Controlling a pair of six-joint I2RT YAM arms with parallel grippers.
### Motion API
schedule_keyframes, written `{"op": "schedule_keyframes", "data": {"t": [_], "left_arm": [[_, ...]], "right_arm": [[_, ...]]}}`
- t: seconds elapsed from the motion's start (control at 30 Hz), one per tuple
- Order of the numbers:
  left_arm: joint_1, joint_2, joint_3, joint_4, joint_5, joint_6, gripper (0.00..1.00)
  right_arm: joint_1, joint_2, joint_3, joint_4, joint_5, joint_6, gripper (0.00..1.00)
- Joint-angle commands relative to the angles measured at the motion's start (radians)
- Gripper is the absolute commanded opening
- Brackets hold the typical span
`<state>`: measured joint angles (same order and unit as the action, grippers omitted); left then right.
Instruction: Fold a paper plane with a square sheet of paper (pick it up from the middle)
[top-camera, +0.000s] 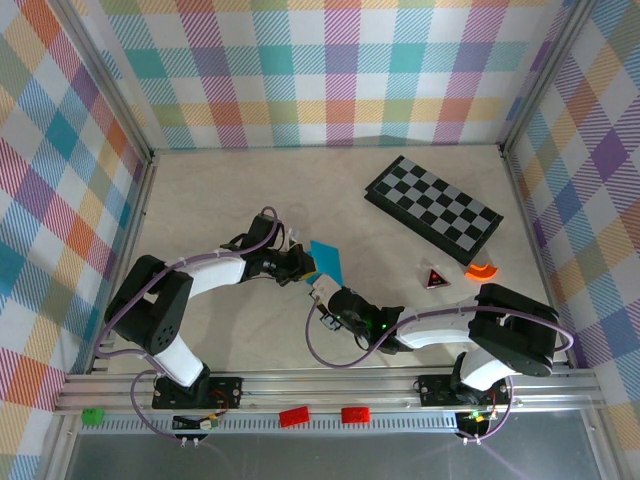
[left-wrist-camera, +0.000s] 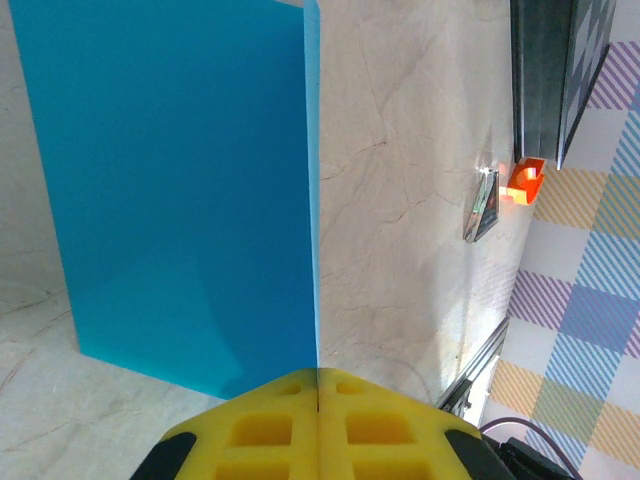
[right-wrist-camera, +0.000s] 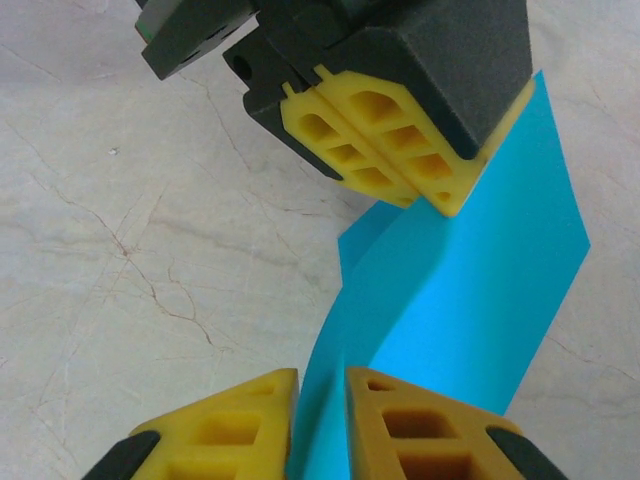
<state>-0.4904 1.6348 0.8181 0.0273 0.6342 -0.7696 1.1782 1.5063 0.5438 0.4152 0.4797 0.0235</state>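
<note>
Square sheet of paper, folded double, held by L arm near desk centre. L fingers clamped on one edge, R fingers closing on near end; prob. keeps layers aligned for next crease.

The square sheet of paper is plain cyan-blue, folded over on itself and bowed in a gentle curve. Near the table's middle, the left gripper pinches one edge and the right gripper is closing on the opposite one.
</note>
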Motion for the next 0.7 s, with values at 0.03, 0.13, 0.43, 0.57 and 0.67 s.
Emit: {"op": "schedule_keyframes", "data": {"t": [0.03, 0.13, 0.43, 0.57, 0.67], "left_arm": [[-0.008, -0.007, -0.004, -0.015, -0.010, 0.009, 0.06], [-0.008, -0.015, -0.005, -0.021, -0.024, 0.007, 0.07], [-0.004, -0.074, 0.009, -0.144, -0.131, 0.062, 0.38], [0.003, -0.140, 0.023, -0.273, -0.278, 0.099, 0.55], [0.018, -0.172, 0.035, -0.334, -0.323, 0.121, 0.56]], "right_arm": [[0.005, -0.011, 0.020, -0.003, -0.042, 0.029, 0.11], [0.003, -0.010, 0.030, -0.026, -0.056, 0.041, 0.06], [-0.042, -0.017, 0.067, -0.094, -0.200, 0.145, 0.04], [-0.120, -0.025, 0.082, -0.132, -0.405, 0.258, 0.05], [-0.211, 0.000, 0.109, -0.171, -0.606, 0.359, 0.05]]}}
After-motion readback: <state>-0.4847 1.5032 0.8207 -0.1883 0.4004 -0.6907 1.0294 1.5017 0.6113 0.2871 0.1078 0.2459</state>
